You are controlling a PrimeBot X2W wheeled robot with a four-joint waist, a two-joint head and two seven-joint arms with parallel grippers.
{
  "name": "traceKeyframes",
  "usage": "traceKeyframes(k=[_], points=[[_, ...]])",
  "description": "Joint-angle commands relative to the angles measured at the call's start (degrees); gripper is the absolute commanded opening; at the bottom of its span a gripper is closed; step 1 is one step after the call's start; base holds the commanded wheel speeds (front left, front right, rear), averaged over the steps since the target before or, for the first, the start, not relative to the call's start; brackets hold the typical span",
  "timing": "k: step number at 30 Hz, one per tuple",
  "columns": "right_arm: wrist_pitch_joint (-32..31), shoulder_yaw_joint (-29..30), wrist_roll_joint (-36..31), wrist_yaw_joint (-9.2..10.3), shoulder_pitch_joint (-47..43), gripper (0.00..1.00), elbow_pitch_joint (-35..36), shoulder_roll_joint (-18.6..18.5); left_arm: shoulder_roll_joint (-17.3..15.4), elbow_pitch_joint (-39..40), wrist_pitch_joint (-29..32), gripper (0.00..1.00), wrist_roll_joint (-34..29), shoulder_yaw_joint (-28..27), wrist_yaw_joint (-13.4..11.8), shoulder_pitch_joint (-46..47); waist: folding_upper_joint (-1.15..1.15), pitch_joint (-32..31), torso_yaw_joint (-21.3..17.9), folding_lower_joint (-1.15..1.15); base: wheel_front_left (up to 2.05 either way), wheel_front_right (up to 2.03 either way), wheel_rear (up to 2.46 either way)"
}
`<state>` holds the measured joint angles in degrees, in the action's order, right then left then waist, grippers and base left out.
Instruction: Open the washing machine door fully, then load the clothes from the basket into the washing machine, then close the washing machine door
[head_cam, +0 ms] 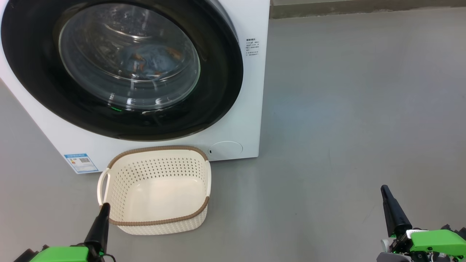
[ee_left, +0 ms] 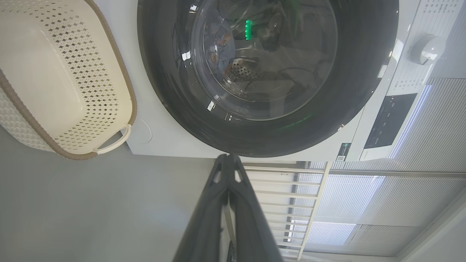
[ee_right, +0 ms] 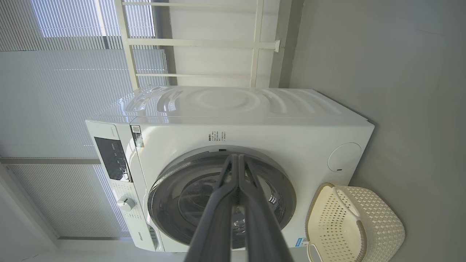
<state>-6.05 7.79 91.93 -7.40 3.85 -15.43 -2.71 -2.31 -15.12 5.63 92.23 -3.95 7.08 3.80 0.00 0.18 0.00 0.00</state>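
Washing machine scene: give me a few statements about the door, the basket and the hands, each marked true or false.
1. The washing machine door is shut. True.
2. The basket holds clothes. False: it is empty; the blue clothes lie behind the door glass.
3. The left hand is open. False: its fingers are pressed together.
4. The basket stands on the floor in front of the washing machine. True.

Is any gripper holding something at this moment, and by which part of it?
Nothing is held. The left gripper and the right gripper are both shut, with nothing between their fingers.
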Motion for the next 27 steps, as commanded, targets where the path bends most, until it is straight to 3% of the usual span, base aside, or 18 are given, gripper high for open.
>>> traceKeyframes(k=[1, 27], points=[[-0.5, -1.2, 0.2, -0.09, 2.3, 0.0, 1.4, -0.2, -1.0, 1.1, 0.4, 0.0, 0.4, -2.0, 0.4, 2.3, 0.0, 0.0, 0.0, 0.0, 0.0, 0.0, 0.0], [-0.5, -1.2, 0.2, -0.09, 2.3, 0.0, 1.4, -0.2, -0.9, 1.1, 0.5, 0.0, 0.3, -2.2, 0.4, 2.4, 0.0, 0.0, 0.0, 0.0, 0.0, 0.0, 0.0]])
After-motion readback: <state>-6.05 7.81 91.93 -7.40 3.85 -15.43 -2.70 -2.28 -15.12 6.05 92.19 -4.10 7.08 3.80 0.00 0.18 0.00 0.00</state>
